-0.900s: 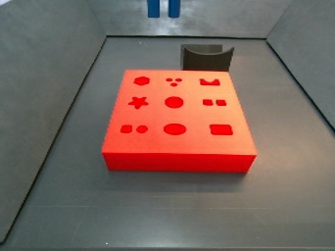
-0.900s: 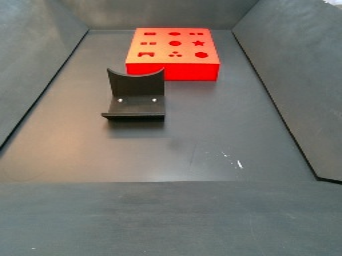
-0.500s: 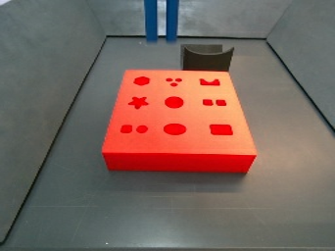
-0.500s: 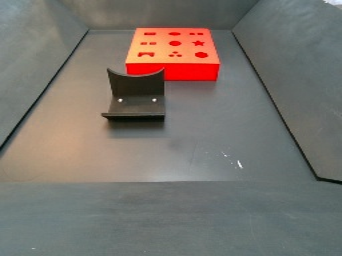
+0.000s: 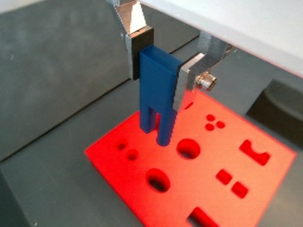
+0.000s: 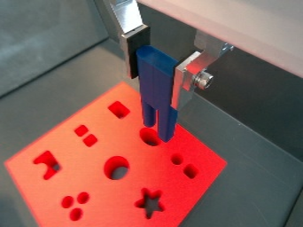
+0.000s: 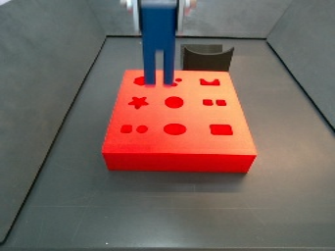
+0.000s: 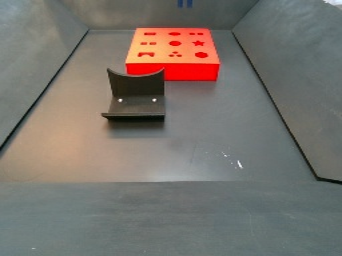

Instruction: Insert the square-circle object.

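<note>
The square-circle object [image 7: 159, 44] is a tall blue peg with two prongs pointing down. My gripper [image 7: 160, 6] is shut on its boxy upper body and holds it upright at the top of this side view. The prong tips hang well above the near row of holes in the red block [image 7: 177, 145]. Both wrist views show the peg [image 5: 158, 89] [image 6: 158, 89] clamped between the silver fingers [image 5: 190, 78] [image 6: 186, 82], over the red block [image 5: 119, 161] [image 6: 180, 191]. In a wrist view the prongs end over a round hole [image 6: 151, 136].
The red block [image 8: 174, 66] has several shaped holes: star, circles, squares, dots. The dark fixture [image 7: 207, 57] stands just behind the block, and also shows in a side view [image 8: 134, 95]. Grey walls enclose the floor.
The peg and gripper have come down from the far top edge and moved forward; the prongs now hang over the red block's near row. Block and fixture have not moved.
</note>
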Tool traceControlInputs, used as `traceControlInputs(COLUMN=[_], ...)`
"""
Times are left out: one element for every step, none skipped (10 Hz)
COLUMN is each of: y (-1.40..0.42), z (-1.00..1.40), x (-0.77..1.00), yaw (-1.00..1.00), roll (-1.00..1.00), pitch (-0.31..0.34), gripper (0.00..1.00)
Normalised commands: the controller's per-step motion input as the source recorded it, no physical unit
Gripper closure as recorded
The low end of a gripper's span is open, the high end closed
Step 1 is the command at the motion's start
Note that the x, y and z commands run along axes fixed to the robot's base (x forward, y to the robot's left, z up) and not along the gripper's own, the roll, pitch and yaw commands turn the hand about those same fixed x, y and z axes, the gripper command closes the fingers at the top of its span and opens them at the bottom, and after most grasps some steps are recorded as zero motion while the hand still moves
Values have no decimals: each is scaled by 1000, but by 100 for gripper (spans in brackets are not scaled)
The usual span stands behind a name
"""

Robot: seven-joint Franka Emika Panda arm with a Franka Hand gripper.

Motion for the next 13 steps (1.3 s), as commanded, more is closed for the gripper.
traceControlInputs(y=[-309,-240,-100,0,0,0,23,46,31,0,-34,-77,-14], z=[-637,-651,-574,-511,-329,-60,-283,-334,-309,-217,-117,-49,-143], x=[-249,-211,-86,-194,-114,0,-160,-289,-251,-74,0,60,20], yaw=[180,120,11,0,0,0,0,0,0,0,66,100,77], roll=[180,147,99,26,0,3,-1,0,0,-40,-84,-81,-30], pitch=[-33,-56,-61,-77,-44,0,-56,-36,-59,-97,-137,-120,-91], gripper=[100,100,100,100,100,100,100,100,100,100,100,100,100])
